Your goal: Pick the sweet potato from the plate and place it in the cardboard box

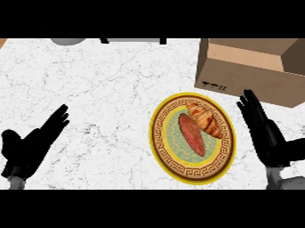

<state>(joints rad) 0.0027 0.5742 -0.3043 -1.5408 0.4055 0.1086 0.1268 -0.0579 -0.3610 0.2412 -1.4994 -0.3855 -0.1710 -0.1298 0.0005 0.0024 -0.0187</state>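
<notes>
The right hand (270, 133) is hovering with its fingers straight, released and grasping nothing. To its left, the sweet potato (192, 135) is lying on the patterned plate (162, 153) beside a croissant (205, 118). The open cardboard box (253, 78) is sitting just beyond its fingertips. The left hand (33, 144) is resting open, well apart, at the view's left.

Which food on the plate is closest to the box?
The golden croissant; it lies nearer the cardboard box than the reddish sweet potato beside it.
</notes>
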